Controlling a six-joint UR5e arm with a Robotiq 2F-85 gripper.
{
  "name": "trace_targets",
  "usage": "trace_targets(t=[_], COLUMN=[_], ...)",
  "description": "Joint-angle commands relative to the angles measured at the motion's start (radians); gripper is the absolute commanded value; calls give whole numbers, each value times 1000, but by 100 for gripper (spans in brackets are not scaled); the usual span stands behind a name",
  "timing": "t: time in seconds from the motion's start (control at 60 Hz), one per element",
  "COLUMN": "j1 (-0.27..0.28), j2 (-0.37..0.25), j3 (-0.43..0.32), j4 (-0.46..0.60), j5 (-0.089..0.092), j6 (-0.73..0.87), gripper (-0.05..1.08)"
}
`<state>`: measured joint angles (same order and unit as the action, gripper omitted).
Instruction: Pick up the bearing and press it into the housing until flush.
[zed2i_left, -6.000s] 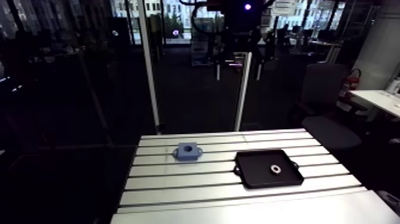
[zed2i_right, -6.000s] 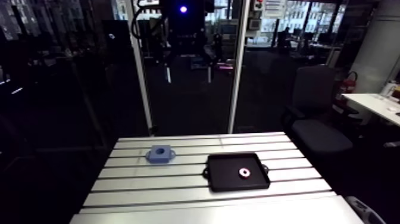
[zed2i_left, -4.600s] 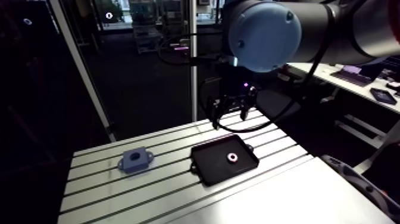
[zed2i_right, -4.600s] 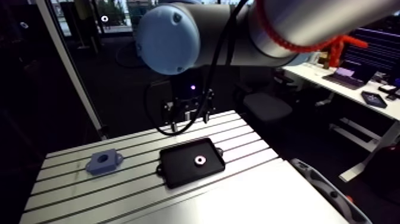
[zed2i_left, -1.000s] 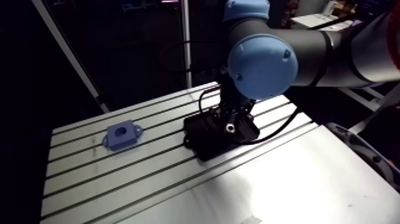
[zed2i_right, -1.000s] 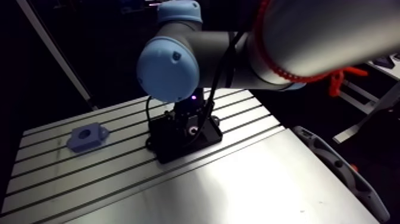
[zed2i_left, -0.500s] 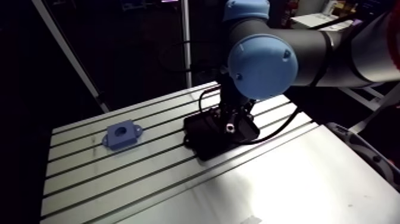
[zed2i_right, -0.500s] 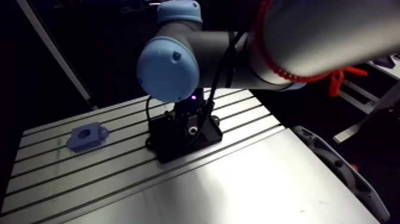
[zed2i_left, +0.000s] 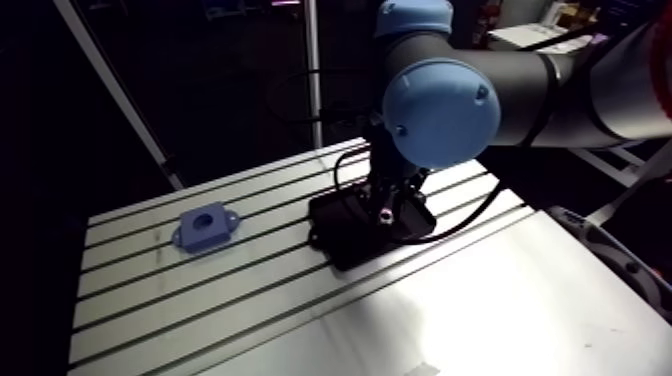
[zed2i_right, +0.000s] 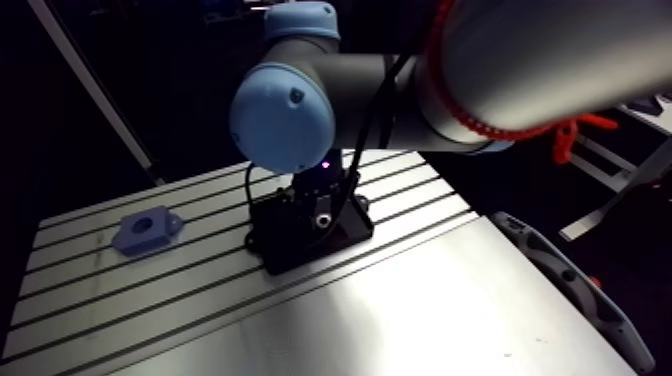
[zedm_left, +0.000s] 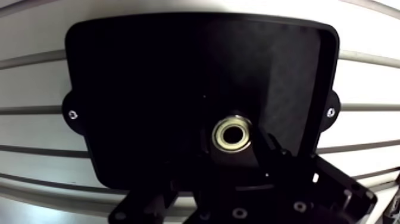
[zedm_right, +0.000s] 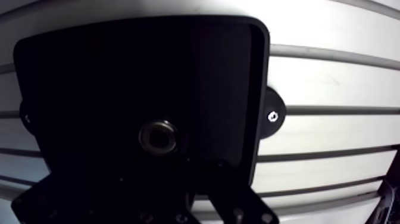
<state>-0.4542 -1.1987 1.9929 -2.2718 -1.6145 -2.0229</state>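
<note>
While bearing (zedm_left: 233, 134) lies in black tray (zedm_left: 131, 89), housing (zed2i_left: 205, 226) well apart

In the wrist view the dark gripper (zedm_left: 234, 152) merges with the black tray (zedm_left: 137, 89) and hides its near edge; you cannot read whether it touches the bearing (zedm_left: 233, 134); in the arm view the arm (zed2i_left: 440, 110) covers much of the tray; the bearing is discernible there as a small pale ring.

A slotted aluminium table (zed2i_left: 180, 300) fills the foreground, its grooves running lengthwise. A smooth metal sheet (zed2i_left: 480, 320) at its near side catches pale light. A slanting pale post (zed2i_left: 115, 92) and an upright post (zed2i_left: 313, 70) rise behind it, and beyond them the room is dark.
</note>
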Motion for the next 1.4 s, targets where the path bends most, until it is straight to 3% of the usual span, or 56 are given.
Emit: trace_targets(t=[0.017, 0.7, 1.117, 1.4], j1=[0, 0, 2, 20], j2=[2, 6, -28, -60], j3=[2, 1, -20, -100], j4=[-1, -7, 3, 157], j5=[0, 0, 2, 6], j6=[0, -1, -3, 100], gripper=[50, 54, 58, 62])
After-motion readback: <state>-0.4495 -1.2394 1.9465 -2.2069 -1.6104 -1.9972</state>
